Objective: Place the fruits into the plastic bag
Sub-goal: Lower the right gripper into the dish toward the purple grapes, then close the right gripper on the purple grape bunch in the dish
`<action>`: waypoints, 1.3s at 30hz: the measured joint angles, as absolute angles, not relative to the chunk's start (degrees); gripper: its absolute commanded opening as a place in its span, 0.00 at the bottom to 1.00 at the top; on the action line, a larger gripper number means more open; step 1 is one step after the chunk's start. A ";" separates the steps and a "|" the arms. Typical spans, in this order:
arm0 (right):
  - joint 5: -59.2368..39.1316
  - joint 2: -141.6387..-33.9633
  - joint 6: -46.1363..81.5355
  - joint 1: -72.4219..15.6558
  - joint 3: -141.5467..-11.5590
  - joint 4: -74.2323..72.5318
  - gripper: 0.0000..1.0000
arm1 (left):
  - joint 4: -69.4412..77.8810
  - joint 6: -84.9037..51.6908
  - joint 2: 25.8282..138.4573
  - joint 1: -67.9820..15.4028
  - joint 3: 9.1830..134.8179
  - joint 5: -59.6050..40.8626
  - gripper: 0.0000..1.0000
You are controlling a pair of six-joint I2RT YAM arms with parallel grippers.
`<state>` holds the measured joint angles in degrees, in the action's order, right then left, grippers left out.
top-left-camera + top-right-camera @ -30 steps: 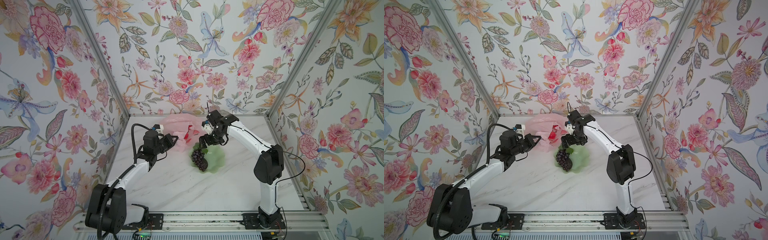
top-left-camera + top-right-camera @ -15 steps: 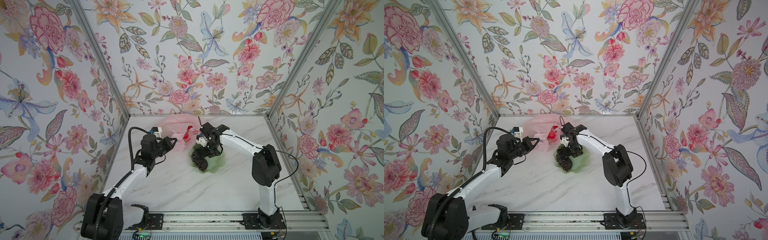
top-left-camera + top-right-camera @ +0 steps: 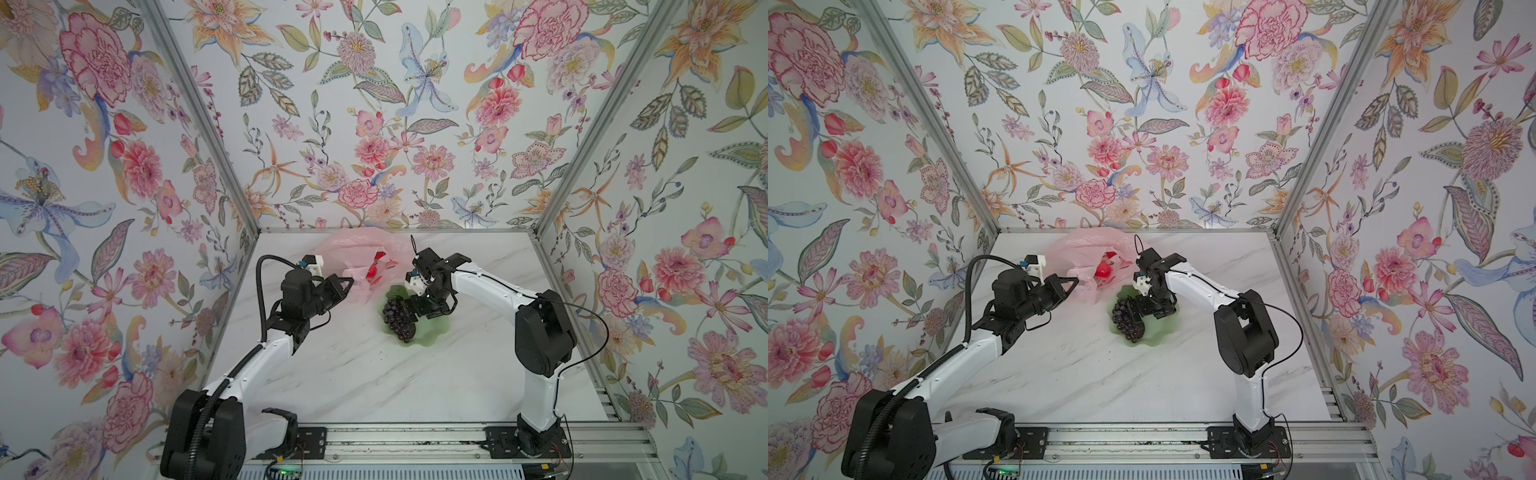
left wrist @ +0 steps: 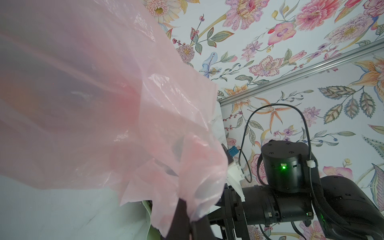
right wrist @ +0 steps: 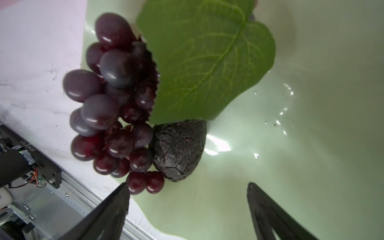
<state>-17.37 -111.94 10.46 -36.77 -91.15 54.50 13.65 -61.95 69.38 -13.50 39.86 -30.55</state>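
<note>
Mainly the right arm [image 3: 486, 282] moved, dropping to the dish [image 3: 432, 334]. Left gripper [image 3: 347, 283] pinches the bag [image 3: 357, 249] at dish's 11 o'clock. Right gripper [image 5: 187, 184] gapes beside the dark fruit [image 5: 179, 149]: straddle it, clear of grapes [image 5: 108, 99].

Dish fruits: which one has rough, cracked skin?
The dark brown round fruit, lying in the green dish against the grape bunch, by its leaf. Its skin is matte and fissured; the grapes are smooth, glossy purple.
</note>
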 measured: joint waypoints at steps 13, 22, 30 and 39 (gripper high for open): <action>-18.52 -118.34 12.95 -42.68 -102.17 53.93 0.88 | 12.64 -61.76 68.99 -13.50 39.86 -30.59 0.00; -14.31 -124.64 14.00 -42.57 -108.90 57.04 0.87 | 11.14 -60.42 67.24 -12.82 39.81 -30.61 0.00; -12.49 -127.28 14.31 -42.54 -110.43 58.96 0.73 | 9.98 -60.20 67.07 -12.21 39.62 -30.63 0.00; -12.36 -127.98 14.87 -42.44 -110.43 59.92 0.44 | 9.87 -60.20 67.07 -12.08 39.59 -30.85 0.00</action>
